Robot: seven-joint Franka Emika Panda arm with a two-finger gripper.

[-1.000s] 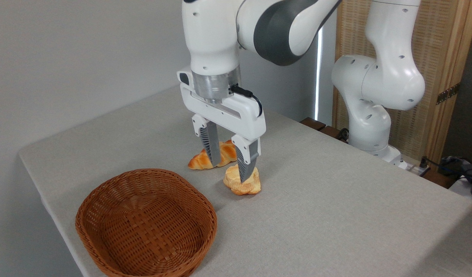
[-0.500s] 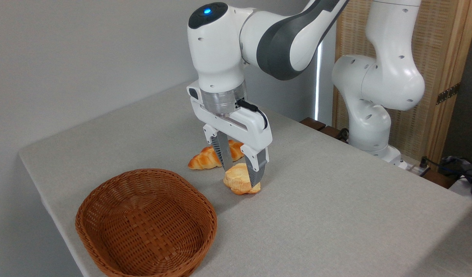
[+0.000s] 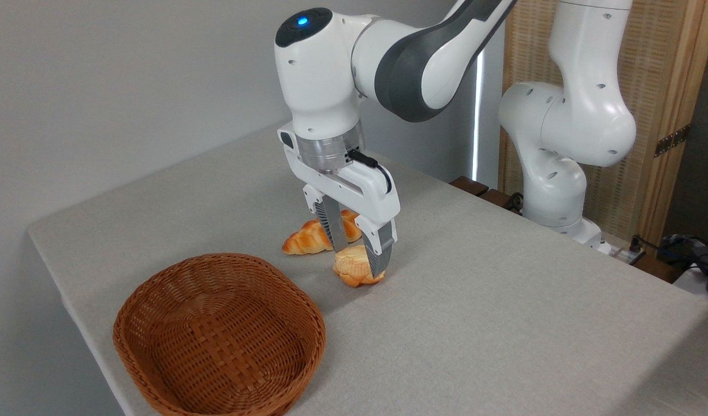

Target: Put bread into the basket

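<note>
Two fingers point(image 3: 358, 261) are open around the bun point(image 3: 356, 269), just off the tabletop point(image 3: 504, 300). We advise closing them, lifting straight, then carrying toward the basket point(image 3: 218, 338) at 8 o'clock, clear of its rim.

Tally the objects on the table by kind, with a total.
Round buns: 1, the bread between the end effector fingers
Croissant-shaped rolls: 1
Wicker baskets: 1, the basket
Total: 3
</note>
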